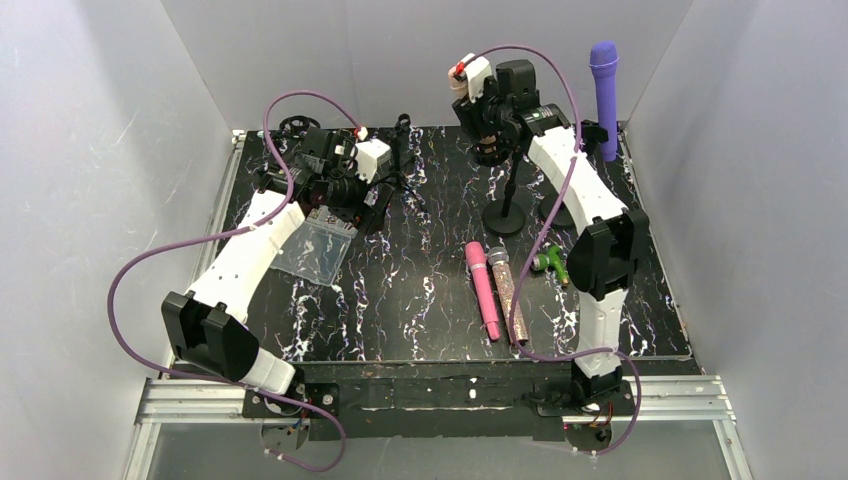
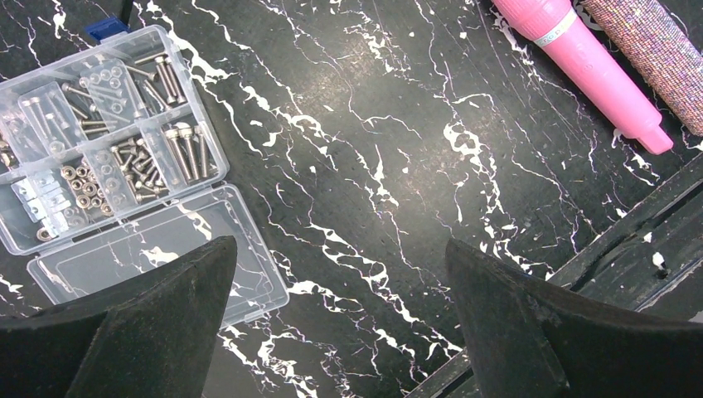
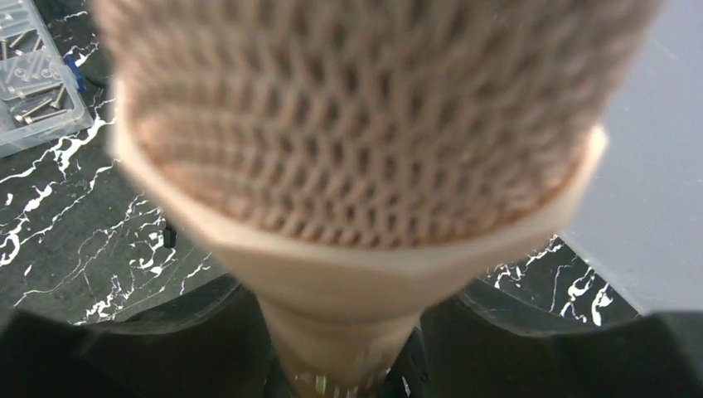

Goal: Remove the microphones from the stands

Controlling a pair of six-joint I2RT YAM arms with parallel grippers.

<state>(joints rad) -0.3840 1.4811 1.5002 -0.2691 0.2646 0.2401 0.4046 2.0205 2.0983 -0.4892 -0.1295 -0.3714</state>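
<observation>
A beige mesh-headed microphone (image 3: 348, 124) fills the right wrist view, blurred and very close. My right gripper (image 3: 344, 340) is shut on its handle, with a dark finger (image 3: 157, 340) on each side. In the top view the right gripper (image 1: 492, 108) is above the black stand (image 1: 505, 212) at the back middle, and only a bit of the beige head (image 1: 460, 87) shows. I cannot tell whether the handle still sits in the stand's clip. My left gripper (image 2: 340, 282) is open and empty above the mat, at the back left in the top view (image 1: 345, 195).
A clear screw box (image 2: 99, 141) lies under the left gripper and also shows in the top view (image 1: 315, 248). A purple microphone (image 1: 604, 95) stands upright at the back right. A pink microphone (image 1: 483, 290), a glittery one (image 1: 508, 296) and a green item (image 1: 550, 263) lie on the mat.
</observation>
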